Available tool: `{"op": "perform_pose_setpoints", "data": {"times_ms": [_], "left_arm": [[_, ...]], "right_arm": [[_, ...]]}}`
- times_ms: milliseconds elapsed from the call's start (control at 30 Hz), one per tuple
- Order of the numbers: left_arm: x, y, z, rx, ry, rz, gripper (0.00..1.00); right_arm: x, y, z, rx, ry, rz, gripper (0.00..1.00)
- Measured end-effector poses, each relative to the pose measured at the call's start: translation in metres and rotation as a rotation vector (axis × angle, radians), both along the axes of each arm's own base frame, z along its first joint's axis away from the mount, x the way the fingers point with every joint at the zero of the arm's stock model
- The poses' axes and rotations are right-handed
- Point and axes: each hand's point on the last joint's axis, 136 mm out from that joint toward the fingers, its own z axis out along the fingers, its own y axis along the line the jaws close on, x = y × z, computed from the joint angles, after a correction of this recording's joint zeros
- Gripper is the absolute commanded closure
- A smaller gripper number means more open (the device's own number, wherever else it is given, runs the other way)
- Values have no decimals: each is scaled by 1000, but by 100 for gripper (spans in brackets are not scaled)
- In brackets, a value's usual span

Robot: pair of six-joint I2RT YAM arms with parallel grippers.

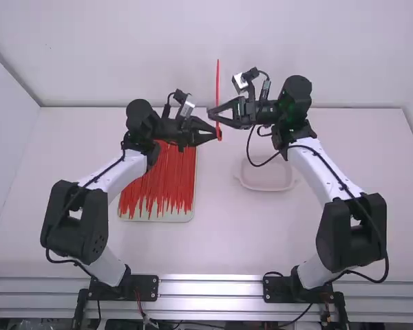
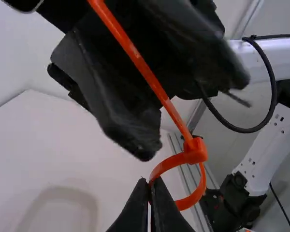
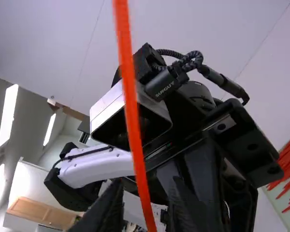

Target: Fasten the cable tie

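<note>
Standing nearest: an aluminium rail (image 1: 206, 287) along the near edge of the table. It carries the bases of the white-and-black left arm (image 1: 100, 182) and the matching right arm (image 1: 327, 175).
Table: a white table top (image 1: 220, 234) under both arms.
Tray: a pale rectangular tray (image 1: 158, 218) on the left half of the table, partly under the left arm. It holds a heap of spare red cable ties (image 1: 162, 182) lying lengthwise.
Dish: a shallow white rounded dish (image 1: 265, 187), right of the tray and apart from it, below the right arm's wrist.
Left gripper: the black two-finger left gripper (image 1: 212, 134) is raised above the table, over the gap between tray and dish. Its fingers (image 2: 133, 215) are pressed together on the lower end of the tie's loop.
Cable tie: a red-orange plastic cable tie (image 2: 147, 77) held in the air between the two grippers. Its strap is threaded through its own head (image 2: 195, 149) and forms a small loop below it.
Right gripper: the black right gripper (image 1: 215, 112) sits just above the left gripper, nearly tip to tip, at the strap above the head. It does not yet clamp the strap.
Tail: the free tail (image 1: 217, 79) stands upright above both grippers, against the far wall.
</note>
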Motion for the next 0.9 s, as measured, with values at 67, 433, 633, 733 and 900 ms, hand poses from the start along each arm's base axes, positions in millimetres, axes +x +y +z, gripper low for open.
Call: {"op": "perform_pose_setpoints", "data": {"times_ms": [67, 433, 633, 733, 900], "left_arm": [[0, 0, 1, -1, -6, 0, 98], [15, 0, -5, 2, 64, 81, 7], [38, 5, -16, 14, 125, 204, 1], [43, 7, -22, 25, 150, 231, 1], [59, 23, -43, 63, 282, 320, 1]], "right_arm": [[0, 0, 0, -1, 6, 2, 100], [-2, -7, -1, -6, -1, 22, 100], [8, -32, -2, -9, -27, -10, 100], [15, -46, -2, -9, -48, -42, 100], [26, -62, -11, -16, -46, -89, 100]]}}
